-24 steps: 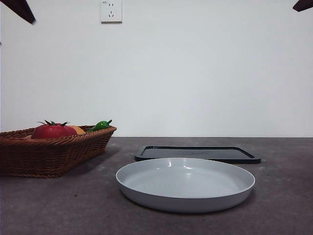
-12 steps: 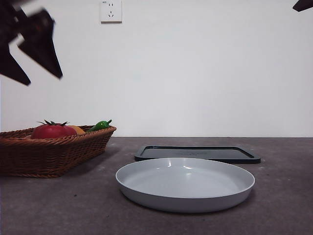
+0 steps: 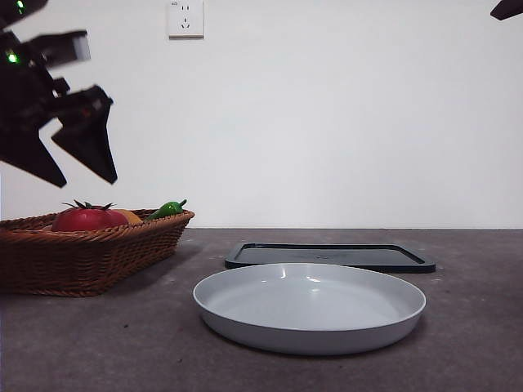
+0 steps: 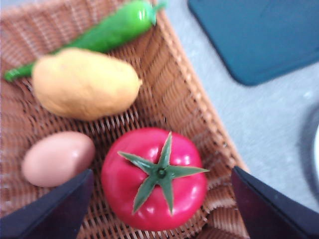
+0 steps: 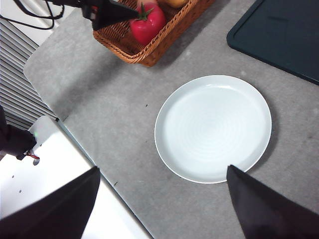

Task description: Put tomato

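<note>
The left hand (image 3: 82,167), its two black jaws spread wide, hung in the air above the brown woven wicker basket (image 3: 90,253) at the counter's nine o'clock side, touching nothing. In that basket lay the glossy red round tomato (image 4: 155,179) with its dark green spiky stem cap up, just beside the near wall. A pale pink egg (image 4: 57,158) sat beside it at nine o'clock, a yellow-orange oval fruit (image 4: 84,83) at eleven o'clock, and a long green pepper (image 4: 107,32) beyond. At the middle of the grey counter (image 3: 98,343) stood a round pale grey plate (image 3: 310,331), with a flat dark rectangular tray (image 3: 331,256) behind it at twelve o'clock. The right hand (image 5: 159,204) waited high above the plate, jaws wide apart.
</note>
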Controlling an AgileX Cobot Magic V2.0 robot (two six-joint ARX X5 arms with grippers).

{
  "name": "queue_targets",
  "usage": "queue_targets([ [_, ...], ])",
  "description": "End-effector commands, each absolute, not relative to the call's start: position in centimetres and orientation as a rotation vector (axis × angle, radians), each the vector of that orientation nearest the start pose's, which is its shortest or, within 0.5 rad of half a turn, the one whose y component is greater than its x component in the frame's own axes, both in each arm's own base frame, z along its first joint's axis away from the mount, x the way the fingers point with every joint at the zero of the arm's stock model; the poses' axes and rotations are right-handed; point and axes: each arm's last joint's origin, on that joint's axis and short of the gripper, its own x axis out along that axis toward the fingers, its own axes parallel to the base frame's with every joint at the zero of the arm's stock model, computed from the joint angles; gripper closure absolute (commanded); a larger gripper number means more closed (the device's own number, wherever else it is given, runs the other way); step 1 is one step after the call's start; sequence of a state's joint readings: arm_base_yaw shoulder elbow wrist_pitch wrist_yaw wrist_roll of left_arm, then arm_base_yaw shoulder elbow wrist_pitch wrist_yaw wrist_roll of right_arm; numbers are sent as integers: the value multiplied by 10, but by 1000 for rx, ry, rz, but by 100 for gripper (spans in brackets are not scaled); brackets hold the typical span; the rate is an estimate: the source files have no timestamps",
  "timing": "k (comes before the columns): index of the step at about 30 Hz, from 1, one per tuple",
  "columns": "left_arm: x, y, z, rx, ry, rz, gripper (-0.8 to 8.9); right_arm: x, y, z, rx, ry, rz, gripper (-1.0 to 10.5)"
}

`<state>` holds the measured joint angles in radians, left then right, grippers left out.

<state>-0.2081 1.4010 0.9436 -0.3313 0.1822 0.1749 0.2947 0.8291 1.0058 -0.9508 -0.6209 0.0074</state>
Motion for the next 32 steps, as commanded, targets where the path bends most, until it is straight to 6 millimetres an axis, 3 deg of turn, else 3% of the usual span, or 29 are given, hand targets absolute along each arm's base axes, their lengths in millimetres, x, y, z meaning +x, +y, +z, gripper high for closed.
queue_targets([
  [1, 290, -69, 237, 198, 758, -454, 368, 127, 57, 342, 126, 774, 874, 541],
  [22, 306, -74, 201, 210, 862, -469, 368, 126, 57, 341, 129, 790, 872, 541],
  [29, 307, -75, 199, 210, 871, -471, 381, 126, 57, 340, 129, 795, 872, 541],
  [32, 306, -75, 199, 209, 876, -471, 465, 126, 57, 340, 129, 795, 872, 541],
])
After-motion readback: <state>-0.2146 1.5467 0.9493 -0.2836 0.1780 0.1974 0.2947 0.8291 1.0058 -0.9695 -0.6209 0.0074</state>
